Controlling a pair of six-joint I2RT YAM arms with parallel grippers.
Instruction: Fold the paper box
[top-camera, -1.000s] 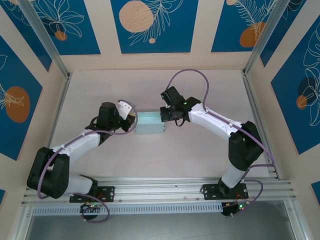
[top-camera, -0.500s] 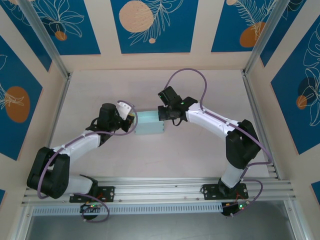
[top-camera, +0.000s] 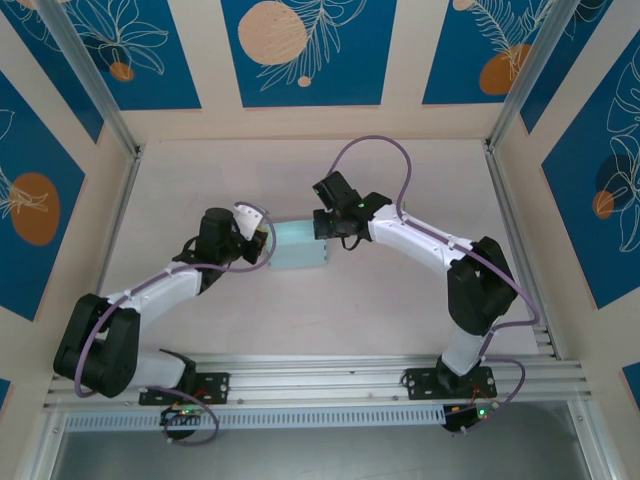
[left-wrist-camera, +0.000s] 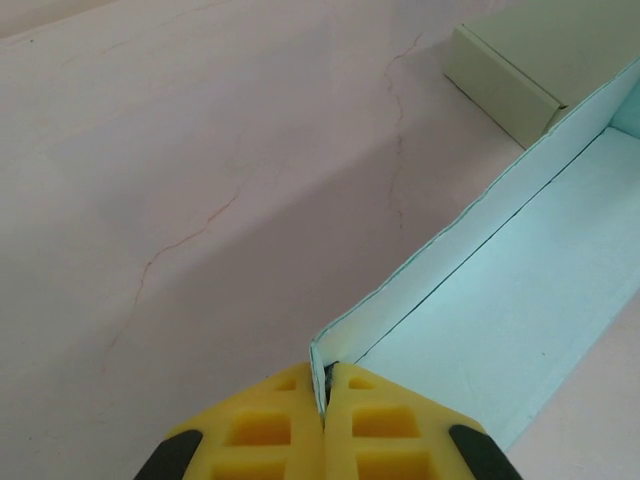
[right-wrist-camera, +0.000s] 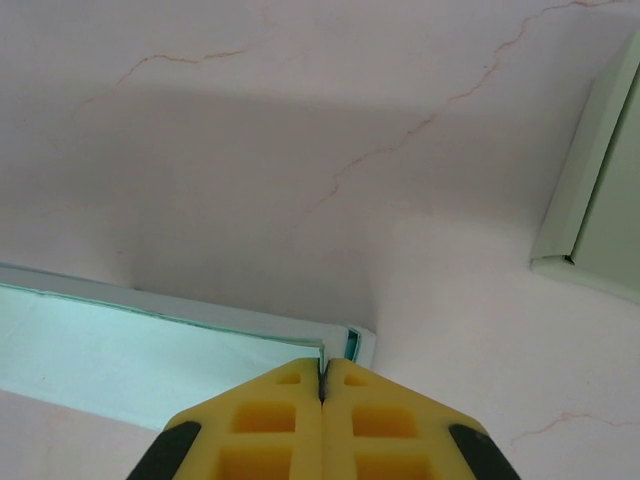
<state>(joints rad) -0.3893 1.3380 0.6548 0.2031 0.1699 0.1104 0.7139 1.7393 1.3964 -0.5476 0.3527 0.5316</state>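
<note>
Left gripper (left-wrist-camera: 323, 392): jaws clamped on box (top-camera: 300, 245) wall edge, bottom of frame.
Right gripper (right-wrist-camera: 322, 378): jaws clamped on the opposite wall end.
Box: frame centre, between both grippers.
Room: table (top-camera: 300, 320) stretches above and below.

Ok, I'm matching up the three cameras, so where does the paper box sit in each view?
Top external: paper box at centre, between the left gripper and right gripper.
Left wrist: paper box at lower right, reaching the right edge.
Right wrist: paper box at lower left, along the bottom.
Shared landmark: the thin box wall pinched in shut yellow jaws, one at each end.
</note>
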